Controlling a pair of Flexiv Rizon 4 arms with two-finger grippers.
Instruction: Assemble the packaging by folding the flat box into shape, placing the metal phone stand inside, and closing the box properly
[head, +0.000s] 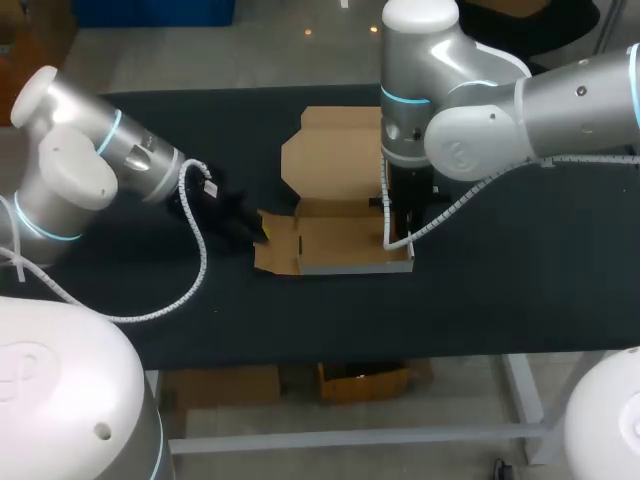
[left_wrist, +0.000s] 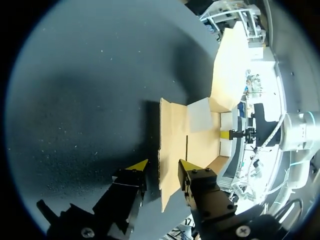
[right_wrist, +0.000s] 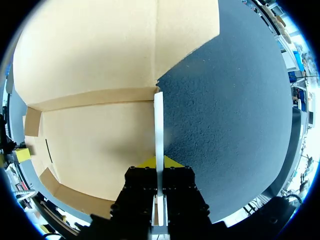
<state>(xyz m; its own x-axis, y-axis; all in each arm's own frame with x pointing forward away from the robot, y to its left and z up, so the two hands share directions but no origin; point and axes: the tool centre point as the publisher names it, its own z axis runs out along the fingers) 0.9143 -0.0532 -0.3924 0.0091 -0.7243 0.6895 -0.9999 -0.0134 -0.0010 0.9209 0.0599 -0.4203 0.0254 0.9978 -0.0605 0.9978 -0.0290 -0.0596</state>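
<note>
A black table (head: 500, 280) seen from above, with a brown cardboard box (head: 340, 245) at its middle, partly folded into a shallow open tray. The tray's near wall stands up along the near edge.

At the tray's left end, the left side flap (head: 275, 250) lies splayed out on the table, not yet raised. The left gripper (head: 258, 232) sits just beside it. In the left wrist view its fingers are spread apart (left_wrist: 163, 166), released, with the flap's edge (left_wrist: 170, 165) lying between them and nothing grasped.

At the tray's right end, the right gripper (head: 403, 225) comes down from above. In the right wrist view it is clenched (right_wrist: 161, 162) on the upright right side wall (right_wrist: 158, 125), one yellow tip on each face of the thin card.

Farther back, the lid (head: 335, 150) stands open and raised at the far edge of the tray.

The metal phone stand shows in no view.

As a judgement, the task is at an early stage: the box is half formed, and raising the left end, loading the stand and closing the lid all remain
</note>
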